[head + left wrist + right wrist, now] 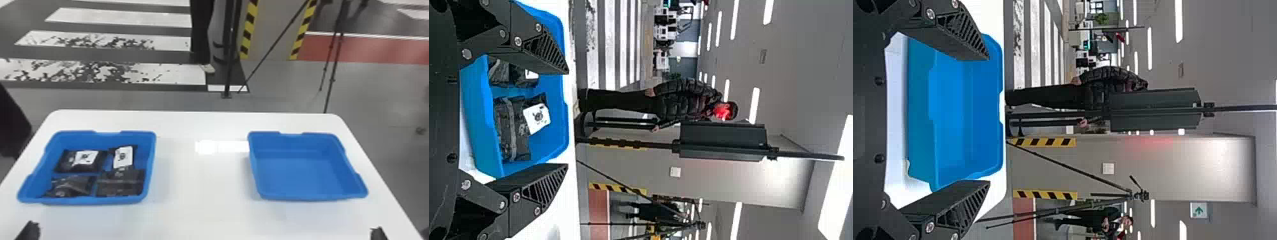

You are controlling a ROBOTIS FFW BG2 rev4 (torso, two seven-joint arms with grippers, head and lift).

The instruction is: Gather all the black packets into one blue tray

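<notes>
The left gripper (29, 230) is partly open at seven o'clock from the left tray (92, 200); the right gripper (378, 234) is open, at five o'clock from the right tray (300, 196). Four black packets (65, 163) are contained in the left tray, at eleven, two, four and seven o'clock. White labels (86, 157) are borne by the upper two; their print cannot be read.

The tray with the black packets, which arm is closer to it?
Left. Its end effector is on the robot's side of that tray; the right end effector is off to the right, near the empty tray.
</notes>
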